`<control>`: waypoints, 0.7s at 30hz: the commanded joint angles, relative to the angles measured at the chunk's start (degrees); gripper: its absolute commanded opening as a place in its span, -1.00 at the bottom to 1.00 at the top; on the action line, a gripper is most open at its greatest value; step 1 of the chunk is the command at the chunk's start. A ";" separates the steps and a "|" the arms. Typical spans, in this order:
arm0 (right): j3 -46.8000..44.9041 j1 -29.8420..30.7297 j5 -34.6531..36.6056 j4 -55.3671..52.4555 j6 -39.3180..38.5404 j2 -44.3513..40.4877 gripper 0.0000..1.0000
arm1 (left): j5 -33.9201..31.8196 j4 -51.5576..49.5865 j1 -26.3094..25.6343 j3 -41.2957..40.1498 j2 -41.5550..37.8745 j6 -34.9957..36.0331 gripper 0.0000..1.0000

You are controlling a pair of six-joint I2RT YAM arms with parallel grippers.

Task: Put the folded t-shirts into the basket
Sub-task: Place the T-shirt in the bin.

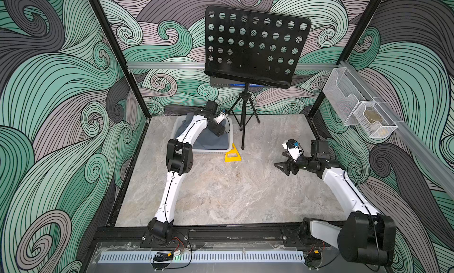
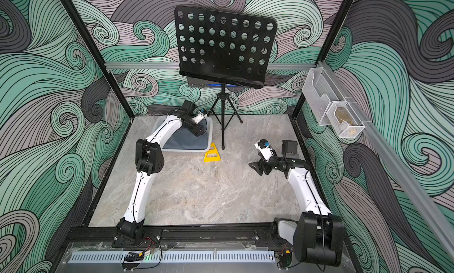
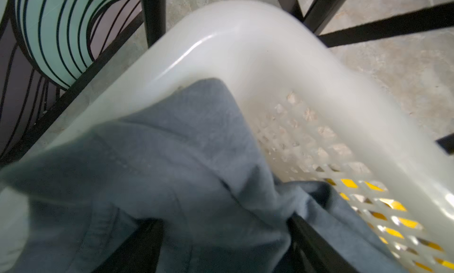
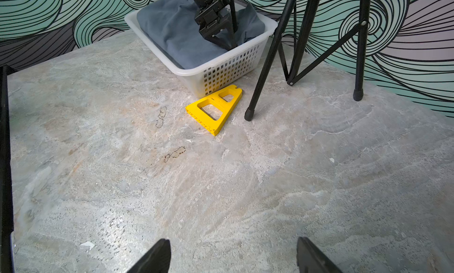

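White basket [image 4: 233, 67] contains slate-grey t-shirt [image 4: 172, 31]; left gripper [image 4: 222, 39] spread wide above it, right gripper [image 4: 232, 244] wide, empty.

Basket [image 4: 228, 67]: white plastic, smooth, glossy rim. Shirt [image 4: 172, 28] inside basket: grey cloth, matt, creased. Wedge [image 4: 226, 110] just beside basket: yellow plastic, smooth. Table [image 4: 221, 185] under basket: stone-look, mottled. Stand [image 1: 245, 69] near basket: black metal, matt.

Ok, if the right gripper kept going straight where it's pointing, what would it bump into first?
Either the bare table or the yellow triangular piece lying beside the basket; the open right gripper points across bare table toward the piece. It may pass above or dip onto the table first; exact height is unclear.
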 commanded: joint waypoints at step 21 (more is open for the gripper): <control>-0.58 -2.24 -2.98 -0.99 -1.80 0.99 0.69 | -3.42 4.63 10.59 -16.14 -13.67 1.83 0.83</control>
